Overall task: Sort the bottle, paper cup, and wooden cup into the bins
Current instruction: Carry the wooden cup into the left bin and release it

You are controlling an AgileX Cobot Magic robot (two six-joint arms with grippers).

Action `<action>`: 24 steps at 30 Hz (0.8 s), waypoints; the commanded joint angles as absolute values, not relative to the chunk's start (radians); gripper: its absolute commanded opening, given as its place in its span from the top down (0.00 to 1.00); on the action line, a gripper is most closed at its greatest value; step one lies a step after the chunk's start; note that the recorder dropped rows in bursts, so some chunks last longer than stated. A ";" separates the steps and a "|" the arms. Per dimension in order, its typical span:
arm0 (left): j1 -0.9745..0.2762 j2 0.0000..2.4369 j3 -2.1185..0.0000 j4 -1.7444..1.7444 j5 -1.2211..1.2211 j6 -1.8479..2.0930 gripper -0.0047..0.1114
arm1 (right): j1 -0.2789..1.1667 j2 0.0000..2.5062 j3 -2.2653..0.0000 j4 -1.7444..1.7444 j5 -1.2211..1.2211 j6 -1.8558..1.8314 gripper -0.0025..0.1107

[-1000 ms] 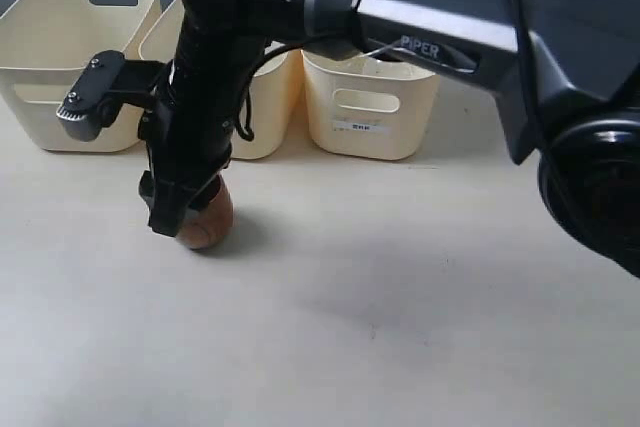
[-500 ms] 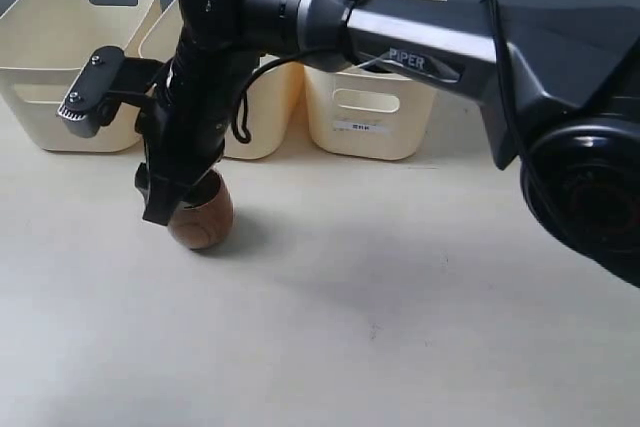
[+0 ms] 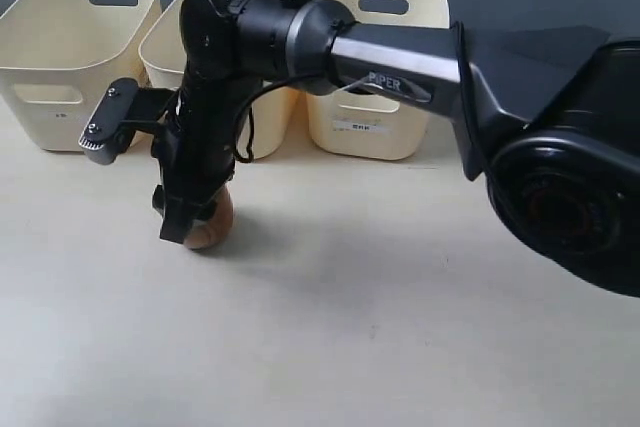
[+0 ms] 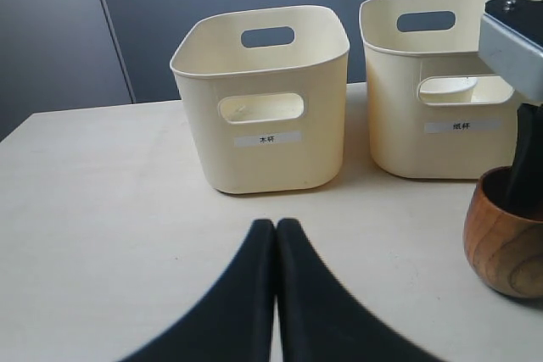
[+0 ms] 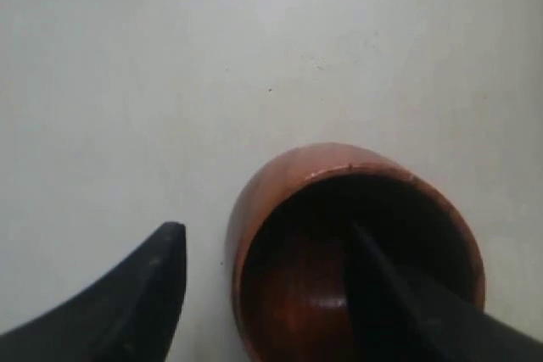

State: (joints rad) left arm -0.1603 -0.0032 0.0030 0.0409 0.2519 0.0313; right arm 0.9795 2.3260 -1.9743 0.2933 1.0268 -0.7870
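Note:
The brown wooden cup [image 3: 213, 228] stands upright on the table in front of the bins. My right gripper [image 3: 190, 223] has reached across to the left side and straddles the wall of the wooden cup [image 5: 284, 174]. One finger is inside it and the other outside, with a gap to the wall, so the right gripper [image 5: 265, 231] is open. My left gripper [image 4: 276, 225] is shut on nothing, well above the table, with the wooden cup [image 4: 501, 239] off to one side. A white rim, perhaps the paper cup [image 4: 450, 86], shows through one bin's cut-out. The bottle is out of view.
Three cream bins stand in a row at the back: left bin [image 3: 60, 57], middle bin [image 3: 162, 42], right bin [image 3: 372, 97]. The right arm's black link [image 3: 400, 52] crosses in front of them. Grey wall behind; bare table towards the front.
My right gripper has shifted slightly right and sunk lower around the wooden cup's wall. The cup has hardly moved.

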 commanded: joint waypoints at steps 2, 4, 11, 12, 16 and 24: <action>-0.163 0.000 0.000 0.043 0.239 0.028 0.96 | 0.977 2.331 -1.973 0.271 1.022 -0.758 0.66; -0.163 0.000 0.000 0.043 0.239 0.028 0.96 | 0.977 2.331 -1.973 0.269 1.025 -0.758 0.88; -0.163 0.000 0.000 0.043 0.239 0.028 0.96 | 0.979 2.292 -1.989 0.256 0.980 -0.769 0.98; -0.163 0.000 0.000 0.043 0.239 0.028 0.96 | 0.979 2.283 -2.000 0.256 0.971 -0.773 0.98; -0.163 0.000 0.000 0.043 0.239 0.028 0.96 | 0.979 2.242 -2.107 0.303 0.887 -0.838 0.98; -0.163 0.000 0.000 0.043 0.239 0.028 0.96 | 0.948 2.263 -2.211 0.369 0.609 -0.973 0.98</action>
